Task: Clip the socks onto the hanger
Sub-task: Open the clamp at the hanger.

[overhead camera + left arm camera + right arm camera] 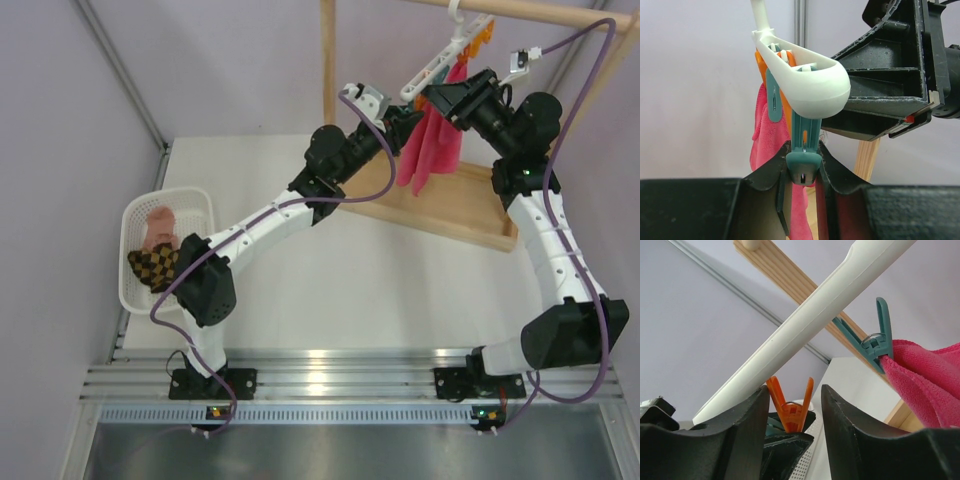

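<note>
The white hanger (440, 62) hangs by its hook from the wooden rack's top rod. My left gripper (405, 118) is at its lower end. In the left wrist view the gripper (802, 150) is shut on a teal clip (804, 165) under the hanger's end (810, 80). My right gripper (432, 100) is open beside the bar (810, 320), with an orange clip (790, 407) showing between its fingers (792, 390), untouched. One brown and yellow check sock (152, 265) lies in the white basket (200, 195) at the left. A second one is not visible.
A bright pink cloth (430, 150) hangs from another teal clip (875, 342) on the hanger. A peach-pink sock (158, 228) lies in the basket. The wooden rack (450, 210) has its base at the back right and a post (328, 60) behind the left arm.
</note>
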`<act>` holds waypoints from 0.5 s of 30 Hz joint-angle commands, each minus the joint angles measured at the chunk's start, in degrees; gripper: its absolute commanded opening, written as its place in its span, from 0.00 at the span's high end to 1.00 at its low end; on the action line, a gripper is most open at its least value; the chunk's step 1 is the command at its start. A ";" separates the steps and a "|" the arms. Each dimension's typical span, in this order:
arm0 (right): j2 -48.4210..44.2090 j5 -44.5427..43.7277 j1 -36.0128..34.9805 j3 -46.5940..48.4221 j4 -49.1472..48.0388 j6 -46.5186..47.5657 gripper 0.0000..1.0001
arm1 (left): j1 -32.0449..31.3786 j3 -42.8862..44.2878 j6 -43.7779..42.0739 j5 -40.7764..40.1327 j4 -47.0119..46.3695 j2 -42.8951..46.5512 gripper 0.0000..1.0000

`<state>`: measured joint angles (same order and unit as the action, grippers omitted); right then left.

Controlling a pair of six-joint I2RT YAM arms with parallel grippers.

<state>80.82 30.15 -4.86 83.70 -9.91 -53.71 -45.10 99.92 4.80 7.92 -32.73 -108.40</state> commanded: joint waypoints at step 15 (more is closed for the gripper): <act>0.48 0.61 -0.32 3.14 -5.91 0.89 1.00 | -0.25 3.18 1.09 2.45 0.39 0.20 0.81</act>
<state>80.82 31.29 -5.08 84.16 -12.75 -51.35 -45.08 100.92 5.28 8.97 -32.03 -108.66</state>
